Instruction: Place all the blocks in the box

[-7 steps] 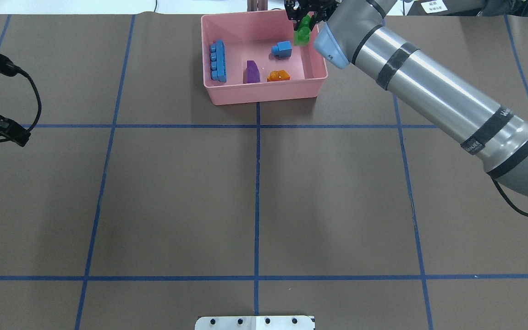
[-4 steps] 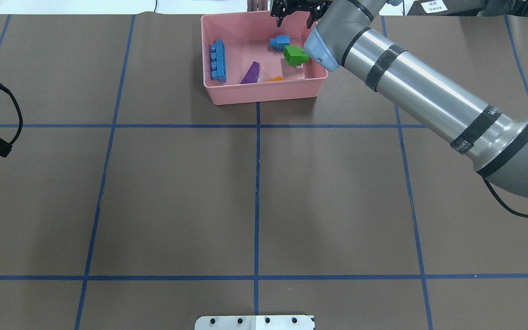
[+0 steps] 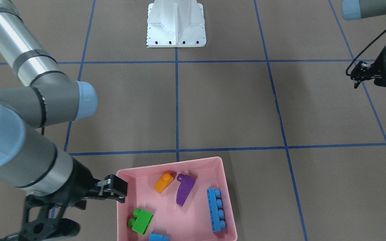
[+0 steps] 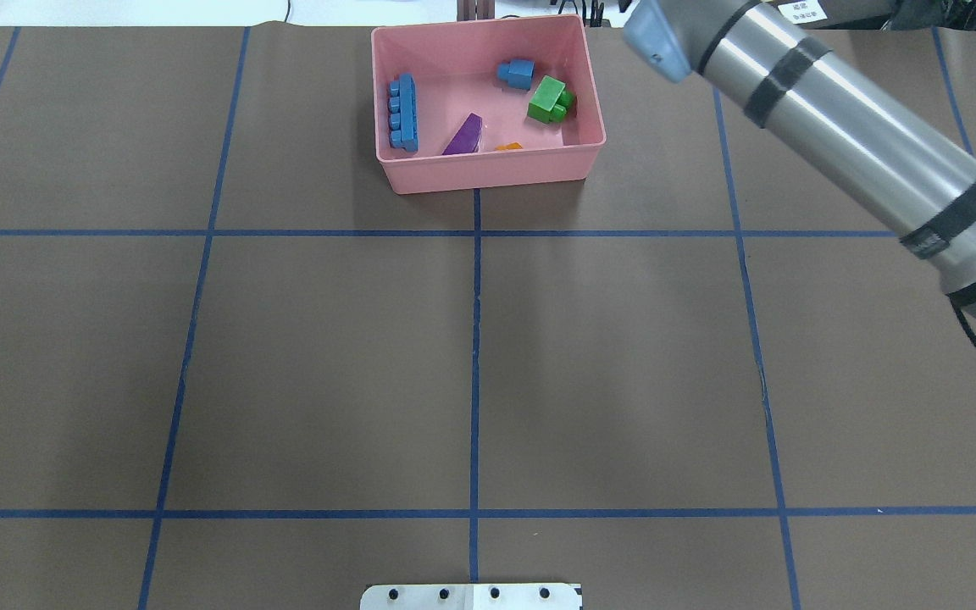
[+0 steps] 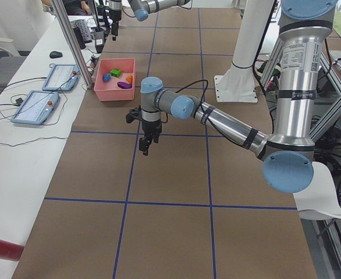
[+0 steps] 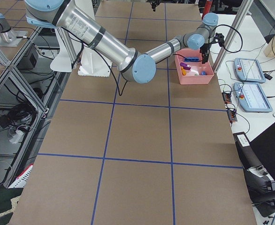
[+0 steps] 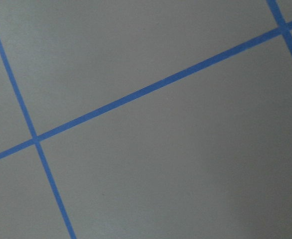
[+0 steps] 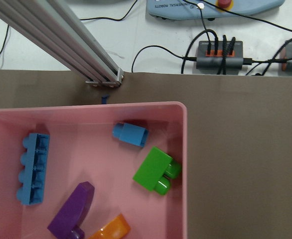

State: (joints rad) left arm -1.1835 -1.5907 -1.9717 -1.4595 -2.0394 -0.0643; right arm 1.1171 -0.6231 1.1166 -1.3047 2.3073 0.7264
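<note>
Now, R arm (image 4: 835,127) outstretched — beside box (image 4: 488,174)

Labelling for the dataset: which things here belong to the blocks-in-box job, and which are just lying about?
Job: pink box, green block, small blue block, long blue block, purple block, orange block.
Lying about: white robot base, control tablets, red tube.

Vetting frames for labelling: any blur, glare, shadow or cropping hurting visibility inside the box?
Right wrist view: sharp, box contents clear. Overhead: near wall hides most of the orange block; glare on the right arm. Front-facing: small blue block cropped at bottom edge. Left wrist: only tape lines.
</note>
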